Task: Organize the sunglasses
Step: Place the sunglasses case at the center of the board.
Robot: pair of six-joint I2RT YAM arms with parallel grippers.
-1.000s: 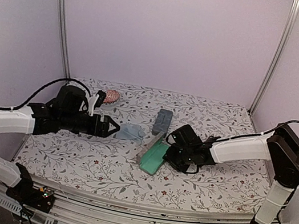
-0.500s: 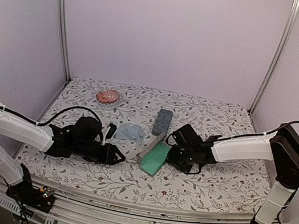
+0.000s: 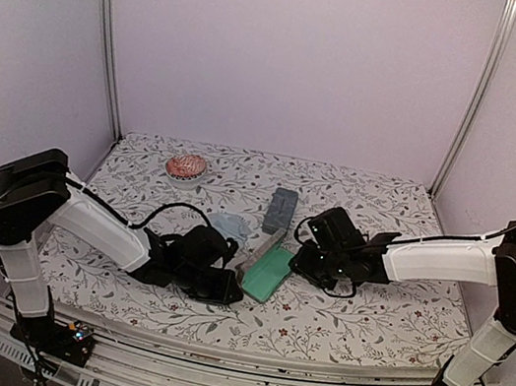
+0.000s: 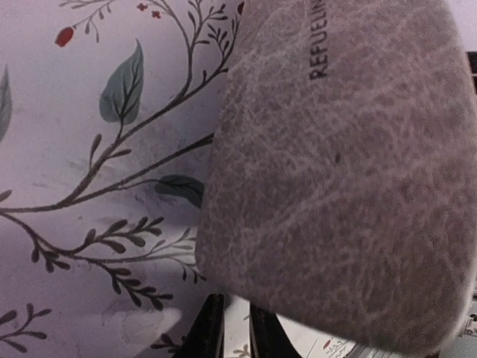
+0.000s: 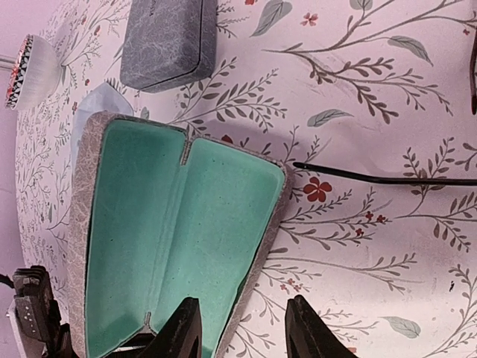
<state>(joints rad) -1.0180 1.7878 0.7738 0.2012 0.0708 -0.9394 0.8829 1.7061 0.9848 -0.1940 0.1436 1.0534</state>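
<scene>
The sunglasses show only in the right wrist view, as a thin black arm point(image 5: 387, 180) lying on the floral table right of the open case. That tan-grey case point(image 3: 268, 271) lies open with its teal lining point(image 5: 171, 231) up. My right gripper point(image 5: 242, 332) is open, its fingers straddling the case's rim, nothing held. My left gripper point(image 3: 226, 290) is low at the case's near left end. In the left wrist view its fingers point(image 4: 212, 335) stand almost together with only a slit between them, and the case's grey shell point(image 4: 343, 171) fills the view just ahead.
A closed blue-grey case point(image 3: 281, 209) lies behind the open one. A light blue cloth point(image 3: 229, 225) sits left of it, partly behind my left arm. A round pink-red object point(image 3: 186, 165) is at the back left. Walls enclose the table point(image 3: 386, 316).
My left arm has swung from the cloth down to the open case's near end, its jaws closing on the way. My right gripper has shifted slightly right.
</scene>
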